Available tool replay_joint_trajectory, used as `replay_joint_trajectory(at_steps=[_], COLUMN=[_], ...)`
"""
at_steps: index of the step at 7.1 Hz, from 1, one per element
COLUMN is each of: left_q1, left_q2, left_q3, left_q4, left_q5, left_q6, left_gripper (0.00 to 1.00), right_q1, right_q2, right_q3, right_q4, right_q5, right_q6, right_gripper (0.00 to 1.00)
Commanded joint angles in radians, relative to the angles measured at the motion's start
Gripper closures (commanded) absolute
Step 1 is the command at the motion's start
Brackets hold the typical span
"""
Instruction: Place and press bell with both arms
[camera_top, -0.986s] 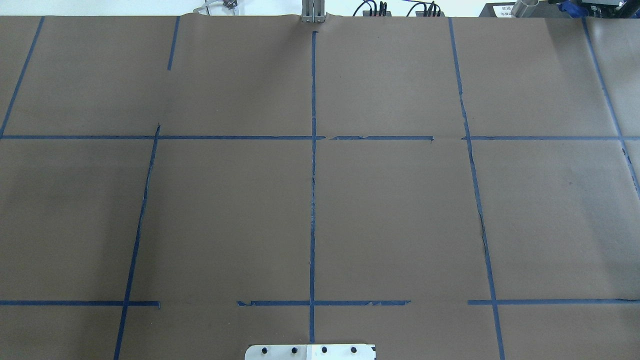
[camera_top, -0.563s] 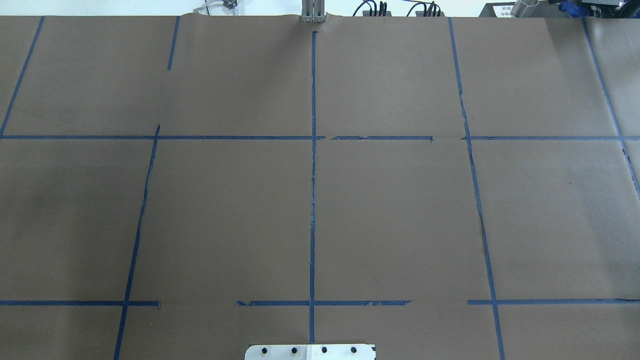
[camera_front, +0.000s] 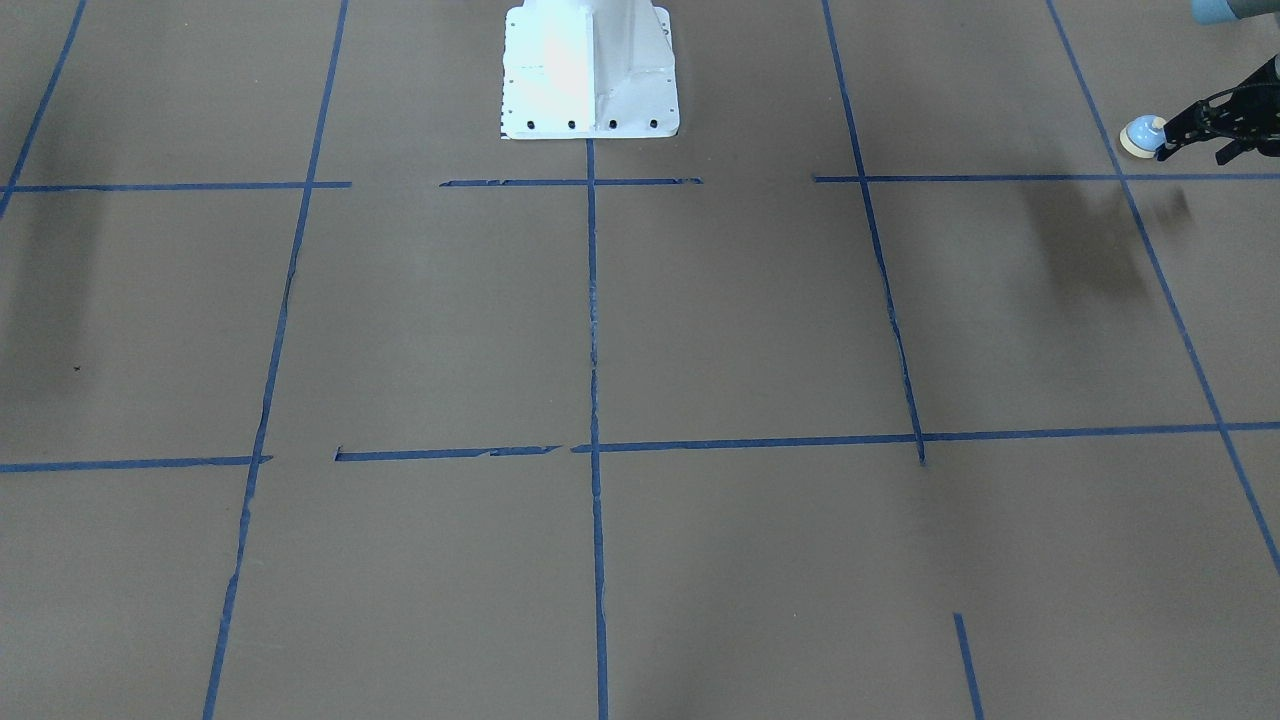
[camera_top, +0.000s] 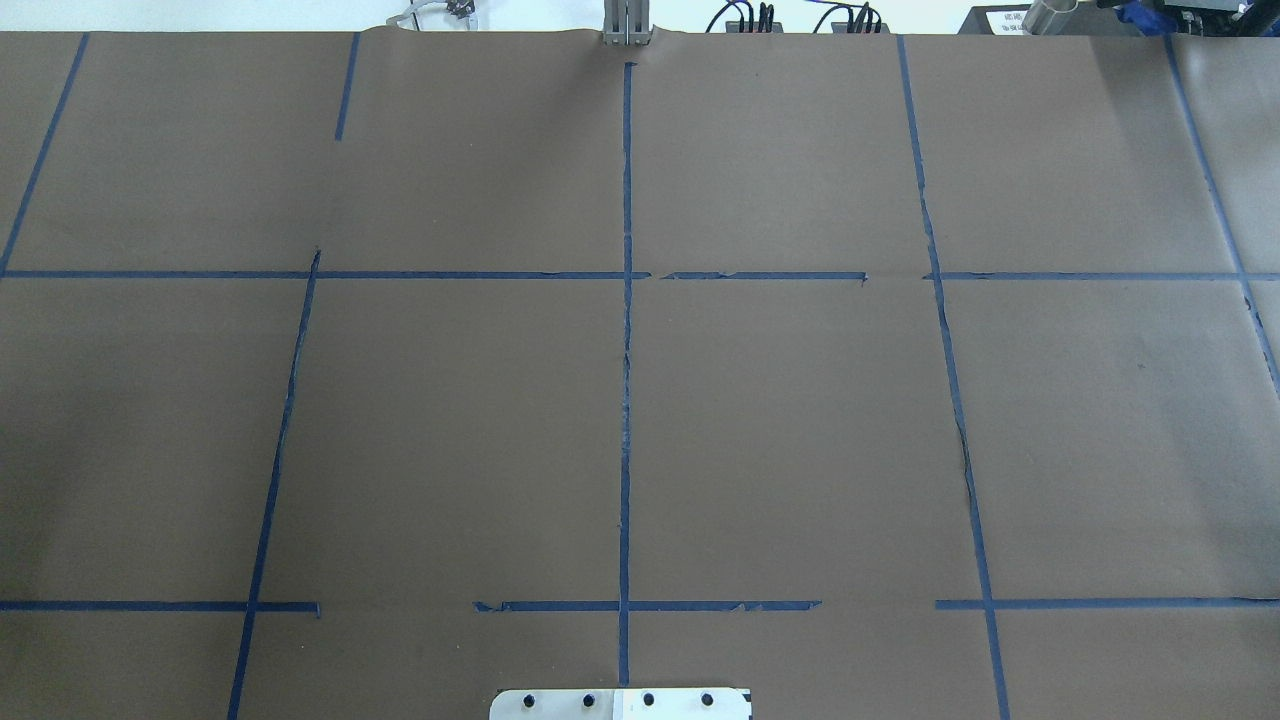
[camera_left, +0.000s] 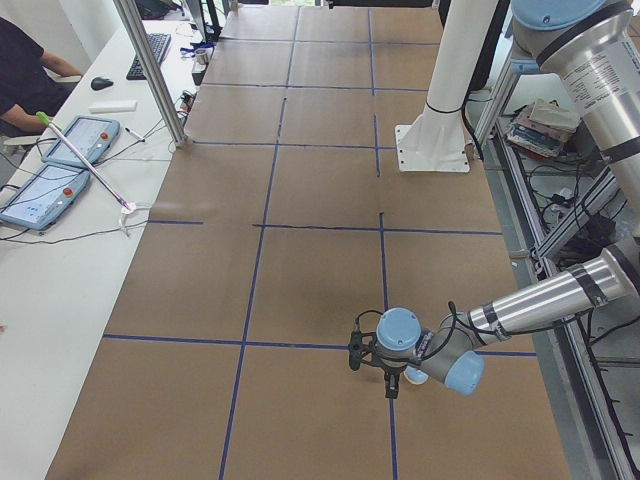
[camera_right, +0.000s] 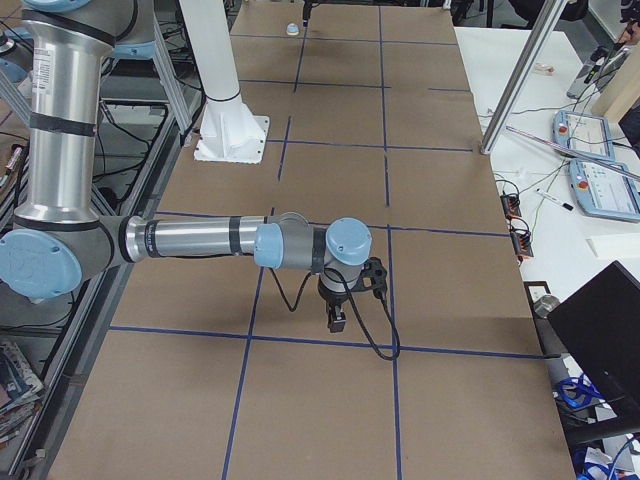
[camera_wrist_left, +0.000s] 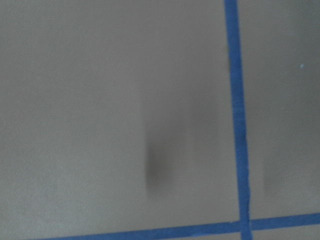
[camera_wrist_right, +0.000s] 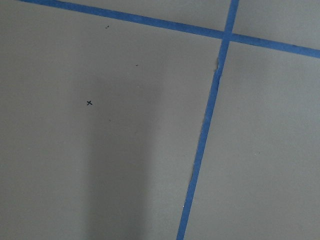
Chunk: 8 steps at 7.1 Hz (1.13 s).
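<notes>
A: Bell (camera_front: 1140, 137) is way out to the robot's left of the white pedestal (camera_front: 590, 70), about level with the pedestal's foot, and as far as I can judge it sits upright on the table (camera_front: 720, 320)

B: And the left claw (camera_front: 1170, 138) is right on it, reaching in from the side away from the pedestal, tips touching the dome or just beside it

A: Clamped?

B: No, the claw is open. It's too small in the front view to say whether the tips touch or only flank it, and its wrist camera shows nothing but table and blue tape (camera_wrist_left: 239, 125)

A: I can see why it's out there, though. That spot looks like left-arm territory only, so I'd guess the bell gets carried in toward the pedestal for the partner

B: Right claw (camera_right: 337, 320) hangs pointing down, well above the table on the pedestal's other side, well apart from the bell. It's seen only from the side, so wide or narrow, I cannot tell

A: Parked there it's clear of the carry path and handy for the press, I'd say
</notes>
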Motion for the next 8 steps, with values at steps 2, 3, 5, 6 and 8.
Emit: replay_joint_trajectory(at_steps=[2,3,5,6,8], left_q1=[0.054,0.089,0.175,0.206,0.241], left_q2=[0.030,0.030,0.029,0.029,0.023], left_q3=[0.029,0.030,0.030,0.030,0.032], left_q4=[-0.034,-0.034,-0.040,-0.062,-0.060], left_q5=[-0.052,-0.052,-0.050,-0.050,-0.039], left_q6=[-0.024,-0.053,-0.128,-0.164,-0.178], left_gripper=[0.00,0.00,0.00,0.00,0.00], right_q1=[-0.029,-0.030,-0.030,-0.030,-0.030], right_q2=[0.000,0.000,0.000,-0.001,-0.003], right_q3=[0.027,0.033,0.032,0.032,0.032], right_q4=[0.001,0.001,0.001,0.001,0.001], right_q5=[0.000,0.000,0.000,0.000,0.002], right_q6=[0.000,0.000,-0.002,-0.002,-0.002], right_gripper=[0.00,0.00,0.00,0.00,0.00])
